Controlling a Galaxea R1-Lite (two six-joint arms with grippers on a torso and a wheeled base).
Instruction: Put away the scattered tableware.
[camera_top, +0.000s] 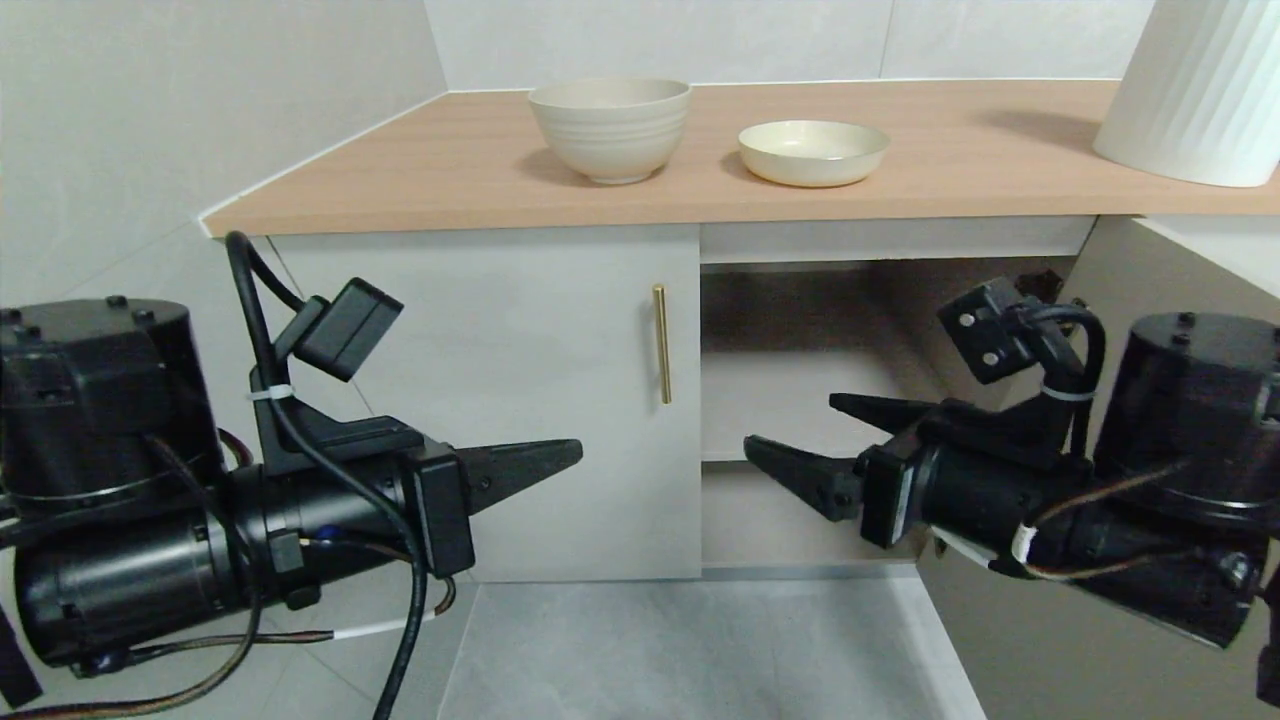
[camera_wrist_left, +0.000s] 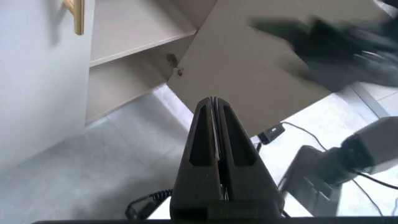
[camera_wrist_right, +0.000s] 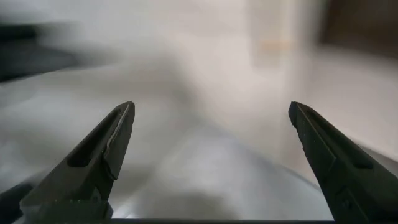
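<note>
Bowl (camera_top: 610, 128), shallow dish (camera_top: 813, 152): sitting on counter (camera_top: 400, 180), awaiting stowing. Cupboard (camera_top: 790, 330) standing open. Left gripper (camera_top: 560, 456) pressing closed, empty; right gripper (camera_top: 792, 422) gaping wide, empty.

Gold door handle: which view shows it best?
The head view: the gold door handle shows at full length, upright on the closed cabinet door. The left wrist view catches just one end of it at the picture's edge. The right wrist view is too blurred to tell.
</note>
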